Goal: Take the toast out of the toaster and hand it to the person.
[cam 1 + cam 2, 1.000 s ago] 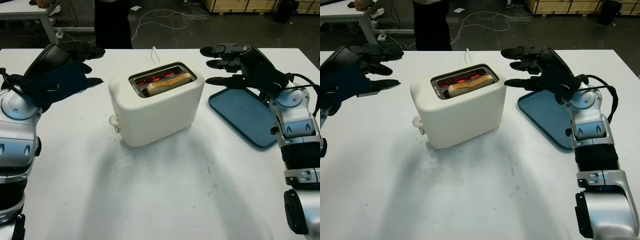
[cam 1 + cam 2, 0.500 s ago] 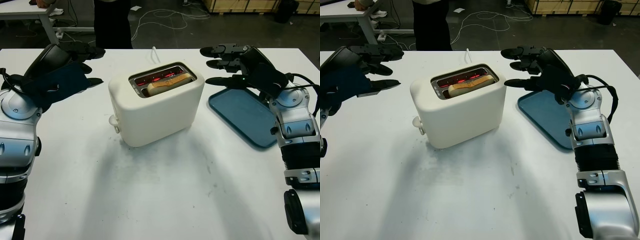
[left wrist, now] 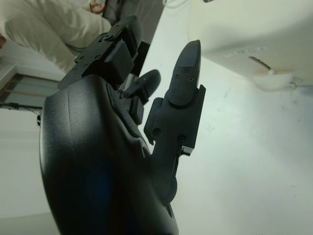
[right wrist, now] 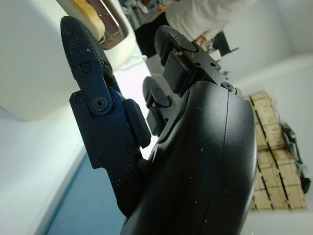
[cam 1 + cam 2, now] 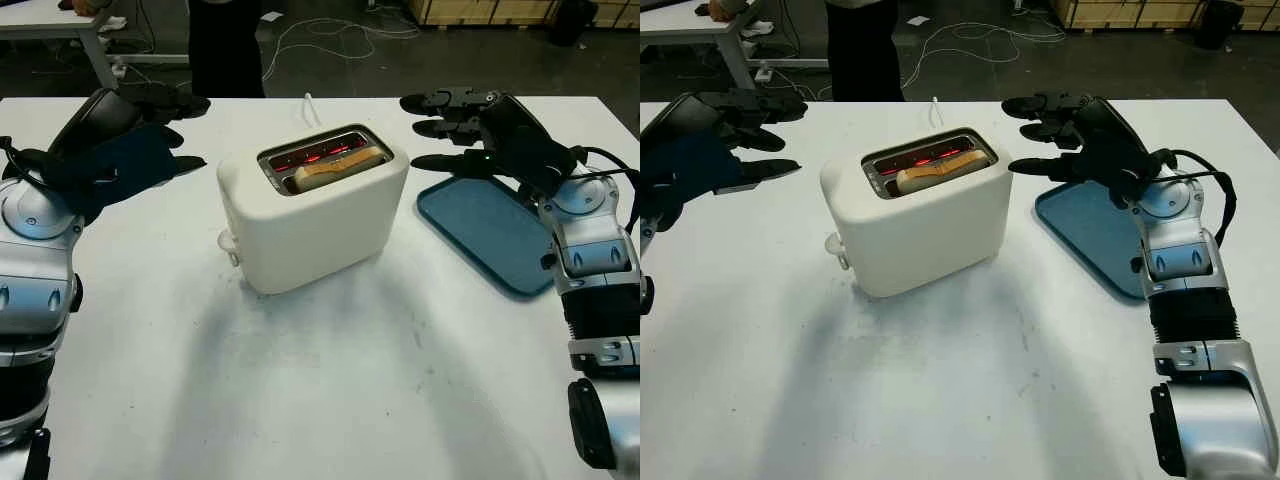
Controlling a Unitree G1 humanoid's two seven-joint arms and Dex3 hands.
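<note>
A cream toaster stands in the middle of the white table, its slots glowing red. A slice of toast sticks up from the nearer slot. My right hand hovers open just right of the toaster, above the far end of a blue tray. My left hand is open at the table's left side, its fingertips close to the toaster. A person in dark trousers stands beyond the table's far edge; a light sleeve appears in the left wrist view.
The toaster's lever knob sticks out at its near left corner and its white cord runs off the far edge. A second table and floor cables lie behind. Bare tabletop lies in front of the toaster.
</note>
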